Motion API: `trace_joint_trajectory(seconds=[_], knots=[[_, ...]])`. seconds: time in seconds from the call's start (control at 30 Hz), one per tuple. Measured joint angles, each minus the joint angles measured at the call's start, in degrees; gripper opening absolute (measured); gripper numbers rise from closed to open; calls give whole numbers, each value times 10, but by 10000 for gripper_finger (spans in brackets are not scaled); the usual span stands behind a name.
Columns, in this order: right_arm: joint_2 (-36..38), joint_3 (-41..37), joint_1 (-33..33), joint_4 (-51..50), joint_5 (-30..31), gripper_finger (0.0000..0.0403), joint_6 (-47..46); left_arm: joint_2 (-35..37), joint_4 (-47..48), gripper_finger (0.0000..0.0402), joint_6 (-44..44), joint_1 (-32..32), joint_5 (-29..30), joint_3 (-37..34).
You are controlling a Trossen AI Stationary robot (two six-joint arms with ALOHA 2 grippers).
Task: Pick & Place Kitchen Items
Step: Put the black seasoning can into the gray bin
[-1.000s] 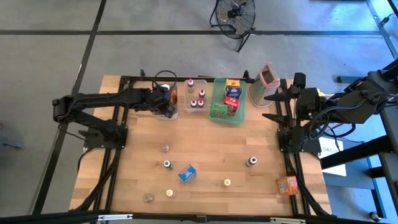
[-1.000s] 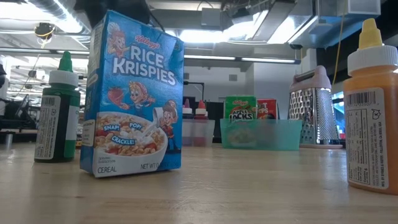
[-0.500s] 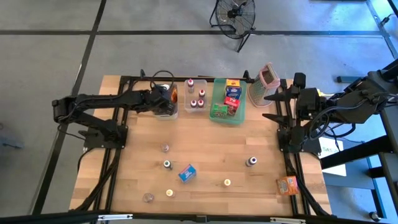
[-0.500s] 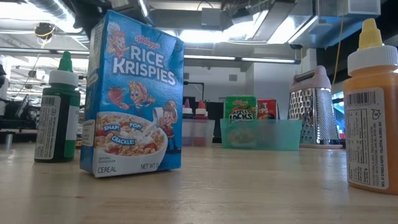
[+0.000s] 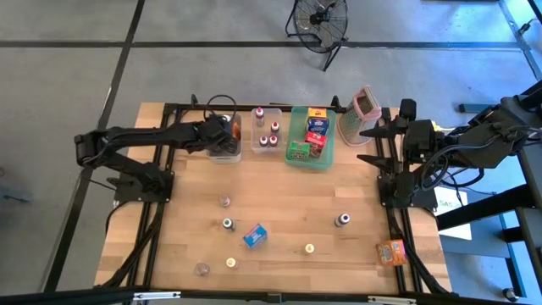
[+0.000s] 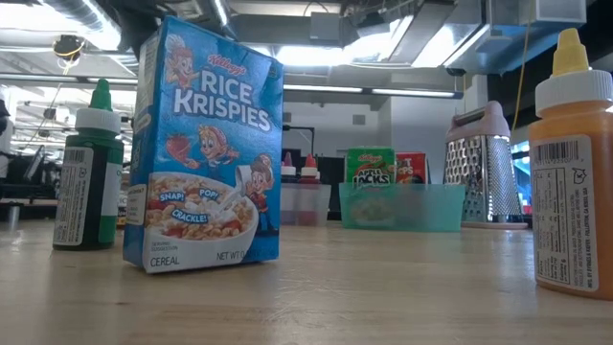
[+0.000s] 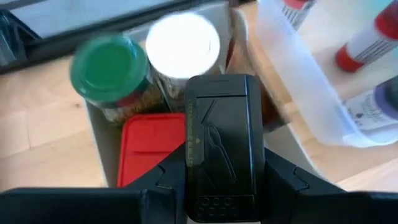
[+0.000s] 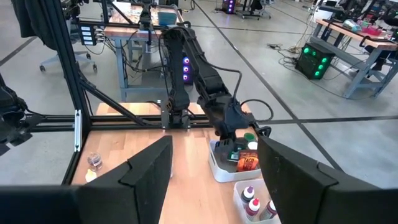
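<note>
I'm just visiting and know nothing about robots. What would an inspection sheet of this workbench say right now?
Surface: wooden table inside a black frame.
Job's things: blue cereal box and small bottles loose on the table; boxes in the green tray; red-capped bottles in a clear bin; jars in the white bin.
Clutter: pinkish box grater beside the green tray.
Grippers: left gripper over the white bin, no item seen held; right gripper parked open at the right edge.
Cables: black loop behind the white bin.
Surroundings: floor fan, concrete floor, other workbenches.
</note>
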State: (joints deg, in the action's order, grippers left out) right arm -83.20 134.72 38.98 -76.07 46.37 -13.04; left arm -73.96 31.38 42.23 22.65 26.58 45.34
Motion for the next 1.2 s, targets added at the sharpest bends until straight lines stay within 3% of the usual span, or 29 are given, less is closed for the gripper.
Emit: trace_joint_trajectory(seconds=[0.1,0.33,1.2], knots=[[0,0,0,0,0,238,0,-29,-1,126,10,-4,-8,0],[0,0,0,0,0,238,0,-77,-19,126,13,-17,35,3],[0,0,0,-22,0,238,-2,-46,-18,154,1,-17,11,-2]])
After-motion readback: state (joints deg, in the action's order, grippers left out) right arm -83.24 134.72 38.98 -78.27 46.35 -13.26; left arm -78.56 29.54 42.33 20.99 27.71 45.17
